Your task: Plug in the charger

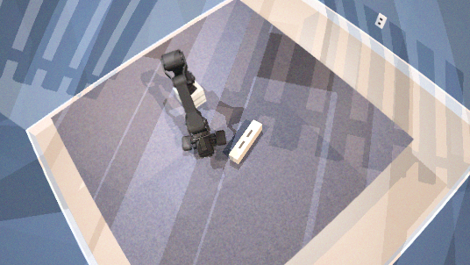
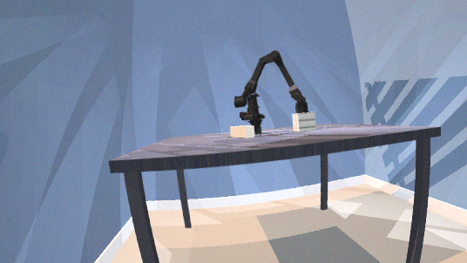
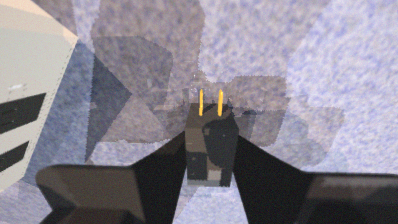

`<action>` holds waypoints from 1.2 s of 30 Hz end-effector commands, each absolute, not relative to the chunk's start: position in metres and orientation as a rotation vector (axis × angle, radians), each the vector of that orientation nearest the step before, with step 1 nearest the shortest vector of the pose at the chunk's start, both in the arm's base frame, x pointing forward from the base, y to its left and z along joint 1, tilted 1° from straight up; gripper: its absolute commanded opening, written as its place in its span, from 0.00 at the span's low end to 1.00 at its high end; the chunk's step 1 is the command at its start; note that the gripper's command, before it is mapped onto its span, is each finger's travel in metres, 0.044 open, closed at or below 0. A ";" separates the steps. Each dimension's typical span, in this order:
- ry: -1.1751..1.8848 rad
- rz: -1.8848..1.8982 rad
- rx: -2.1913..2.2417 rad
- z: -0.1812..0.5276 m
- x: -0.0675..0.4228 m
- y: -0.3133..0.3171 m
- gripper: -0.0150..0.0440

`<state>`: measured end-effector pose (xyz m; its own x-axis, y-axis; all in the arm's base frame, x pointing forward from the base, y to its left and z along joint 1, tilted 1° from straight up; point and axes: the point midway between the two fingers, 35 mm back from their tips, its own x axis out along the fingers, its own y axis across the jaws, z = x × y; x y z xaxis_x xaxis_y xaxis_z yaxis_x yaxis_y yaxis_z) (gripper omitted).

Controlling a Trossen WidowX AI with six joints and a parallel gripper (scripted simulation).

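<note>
While my gripper [image 3: 208, 134] clamps the dark charger [image 3: 209, 145] by its sides low over the desk [image 1: 281, 197], I see its long axis and two yellow prongs [image 3: 210, 102] pointing straight ahead, power strip [image 1: 245, 141] just beside it.

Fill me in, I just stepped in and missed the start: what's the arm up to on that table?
The black arm is bent low over the table with its claw shut on the dark two-prong charger, whose yellow prongs point away from the wrist camera. The cream power strip lies just beside it, nothing plugged in yet.
</note>
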<state>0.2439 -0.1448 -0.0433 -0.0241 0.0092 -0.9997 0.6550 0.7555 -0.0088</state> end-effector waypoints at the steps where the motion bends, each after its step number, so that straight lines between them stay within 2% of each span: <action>1: 1.524 -0.560 0.560 -0.037 0.244 -0.145 0.25; 14: 1.530 -0.559 0.555 0.011 0.240 -0.140 0.25; 36: 1.570 -0.401 0.385 -0.003 0.250 -0.104 0.25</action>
